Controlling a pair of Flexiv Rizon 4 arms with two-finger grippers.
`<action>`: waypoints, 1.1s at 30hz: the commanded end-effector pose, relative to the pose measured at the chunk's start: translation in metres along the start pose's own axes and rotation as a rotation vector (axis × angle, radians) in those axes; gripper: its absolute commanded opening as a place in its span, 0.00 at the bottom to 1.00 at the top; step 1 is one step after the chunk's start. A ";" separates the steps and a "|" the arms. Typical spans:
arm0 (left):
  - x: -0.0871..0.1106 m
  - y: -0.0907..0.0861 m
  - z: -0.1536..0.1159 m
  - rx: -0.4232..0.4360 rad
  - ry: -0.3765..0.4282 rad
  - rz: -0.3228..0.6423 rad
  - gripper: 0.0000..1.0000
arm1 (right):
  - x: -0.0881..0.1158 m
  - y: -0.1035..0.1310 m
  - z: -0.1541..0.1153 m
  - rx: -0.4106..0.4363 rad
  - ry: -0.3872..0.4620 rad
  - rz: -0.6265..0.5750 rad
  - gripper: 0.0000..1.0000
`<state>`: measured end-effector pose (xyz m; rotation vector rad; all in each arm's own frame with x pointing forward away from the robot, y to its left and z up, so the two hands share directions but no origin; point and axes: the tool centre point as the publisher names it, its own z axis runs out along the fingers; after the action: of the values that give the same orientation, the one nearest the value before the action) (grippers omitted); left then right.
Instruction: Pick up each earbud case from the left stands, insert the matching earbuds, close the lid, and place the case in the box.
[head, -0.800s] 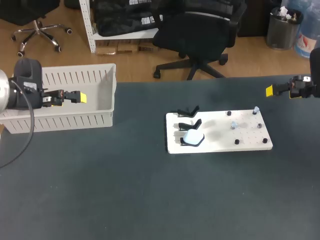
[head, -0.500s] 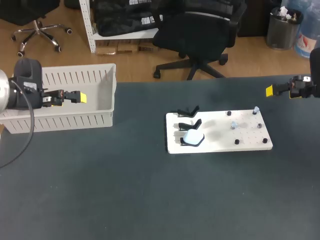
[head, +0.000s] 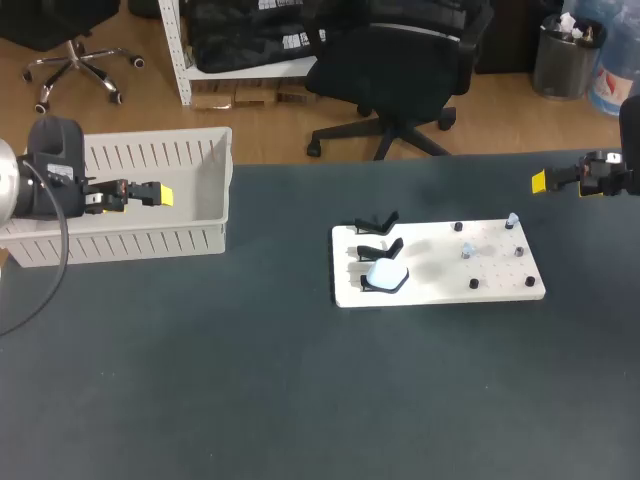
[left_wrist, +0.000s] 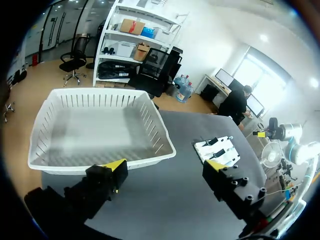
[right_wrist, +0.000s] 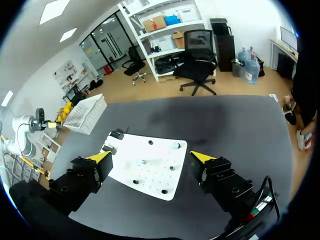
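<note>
A white board (head: 440, 285) lies right of the table's middle with three black stands along its left edge. The nearest stand holds a pale earbud case (head: 386, 274); the other two stands (head: 378, 222) are bare. Small earbuds (head: 466, 251) sit on pegs on the board's right half, also seen in the right wrist view (right_wrist: 173, 145). My left gripper (head: 162, 194) hovers open over the white basket (head: 120, 240), holding nothing. My right gripper (head: 539, 181) hangs open beyond the board's far right corner, holding nothing. In the wrist views both grippers (left_wrist: 166, 167) (right_wrist: 150, 159) stand wide apart.
The basket (left_wrist: 100, 91) is at the table's far left and looks empty inside. Black pegs (head: 473, 284) dot the board's right half. Dark table surface stretches in front of the board and the basket.
</note>
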<state>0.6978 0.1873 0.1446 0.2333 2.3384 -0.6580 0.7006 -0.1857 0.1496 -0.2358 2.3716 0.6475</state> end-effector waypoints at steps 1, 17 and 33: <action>-0.003 -0.003 0.000 -0.015 0.013 -0.003 1.00 | 0.000 -0.001 0.000 -0.001 0.001 -0.001 1.00; -0.010 -0.050 0.002 0.281 -0.020 0.451 1.00 | 0.000 -0.001 0.000 -0.001 0.001 -0.001 1.00; 0.016 -0.111 0.015 0.568 -0.111 0.873 1.00 | 0.000 -0.001 0.000 -0.001 0.001 -0.001 1.00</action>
<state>0.6550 0.0880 0.1728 1.2495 1.8649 -0.6891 0.7006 -0.1857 0.1496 -0.2358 2.3715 0.6475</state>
